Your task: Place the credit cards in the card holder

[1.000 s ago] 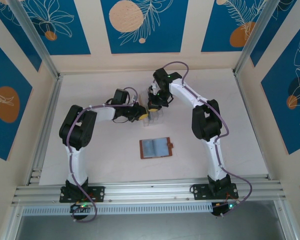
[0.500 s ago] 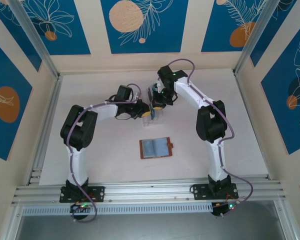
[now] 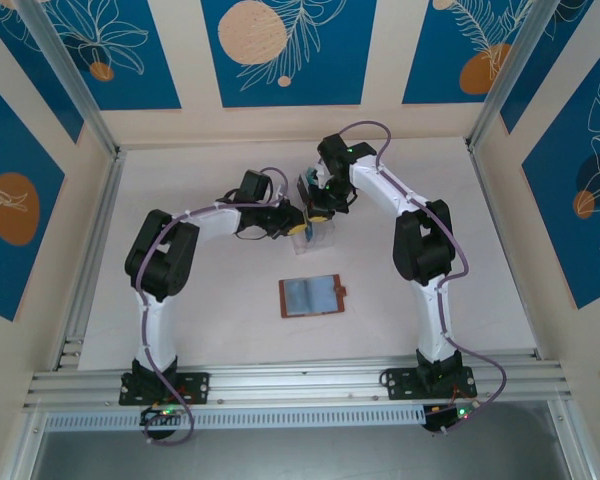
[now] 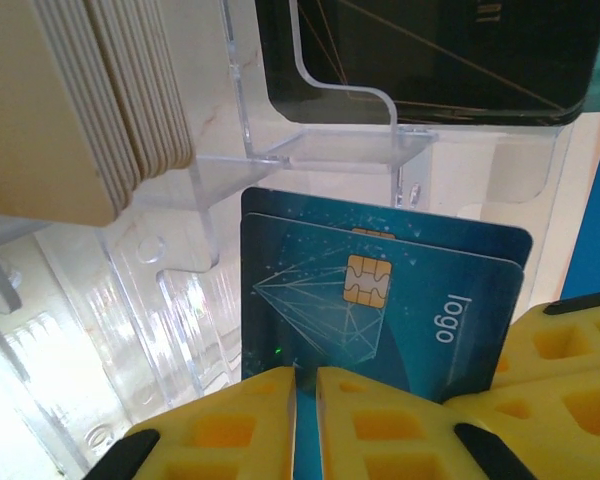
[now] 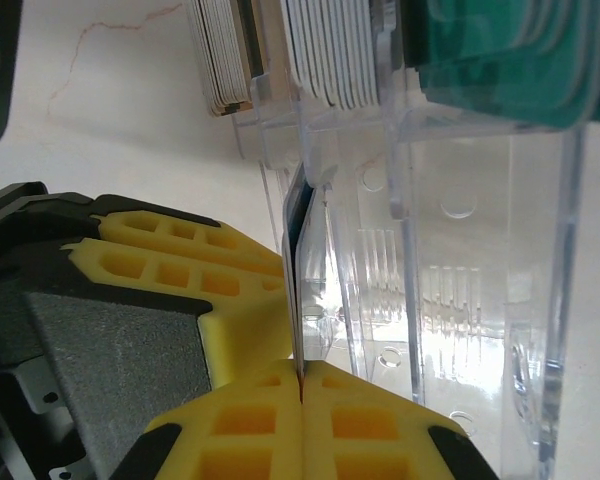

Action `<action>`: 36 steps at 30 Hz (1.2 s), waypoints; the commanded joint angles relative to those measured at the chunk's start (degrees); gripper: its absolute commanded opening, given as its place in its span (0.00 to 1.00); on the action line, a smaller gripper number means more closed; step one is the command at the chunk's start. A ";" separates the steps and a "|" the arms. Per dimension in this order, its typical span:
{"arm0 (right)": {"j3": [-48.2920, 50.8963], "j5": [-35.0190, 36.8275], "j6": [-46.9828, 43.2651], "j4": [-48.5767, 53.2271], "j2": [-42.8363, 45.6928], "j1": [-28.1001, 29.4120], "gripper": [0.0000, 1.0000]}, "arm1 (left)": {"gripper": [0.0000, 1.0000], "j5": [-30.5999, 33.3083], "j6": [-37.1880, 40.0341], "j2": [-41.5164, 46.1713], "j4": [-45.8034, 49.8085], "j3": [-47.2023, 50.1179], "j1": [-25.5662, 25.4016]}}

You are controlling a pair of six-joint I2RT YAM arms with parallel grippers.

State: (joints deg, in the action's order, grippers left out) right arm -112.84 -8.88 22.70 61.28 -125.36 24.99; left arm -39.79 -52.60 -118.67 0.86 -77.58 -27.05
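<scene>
In the top view, the card holder (image 3: 310, 296) lies open and flat on the table (image 3: 200, 300), just below the middle of the frame and well apart from both arms. Above it, near the centre, the left gripper (image 3: 296, 222) and the right gripper (image 3: 316, 207) meet at a clear rack (image 3: 318, 236). At this size I cannot tell how their fingers stand.

In the left wrist view, the yellow pads at the bottom edge are drawn almost together, with a thin slit between them and nothing seen clamped. Beyond them two blue cards (image 4: 380, 310) stand face-on in the rack, one just behind the other, the front one bearing a chip. A cream stack (image 4: 50, 110) fills the upper left and a black card (image 4: 430, 50) sits at the top. More yellow pads touch the blue cards at the lower right.

In the right wrist view, the two yellow pads at the bottom are pressed together on a blue card seen edge-on, running up the middle against the rack wall. A whitish stack (image 5: 330, 50) and a teal stack (image 5: 500, 50) sit in slots at the top. The left gripper's yellow finger lies at the left.
</scene>
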 commanded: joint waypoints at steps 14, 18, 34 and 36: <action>0.60 -3.30 -0.35 1.48 1.96 -0.20 0.11 | 0.13 1.78 1.53 -3.84 1.60 -2.67 -2.38; 0.72 -3.60 -0.23 1.40 2.18 -0.21 0.12 | 0.13 2.30 2.09 -4.28 2.46 -3.10 -2.54; 1.90 -2.50 -0.20 1.56 3.23 -0.19 0.02 | 0.13 2.70 2.68 -4.99 3.24 -3.54 -2.53; 2.21 -2.21 -0.20 1.58 3.75 -0.32 0.02 | 0.13 2.79 2.75 -5.21 3.32 -3.54 -2.56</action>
State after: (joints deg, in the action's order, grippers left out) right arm -111.70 -9.13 22.48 61.60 -124.92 24.49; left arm -38.09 -51.53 -122.02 2.48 -80.16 -28.69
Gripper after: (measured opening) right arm 0.051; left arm 0.131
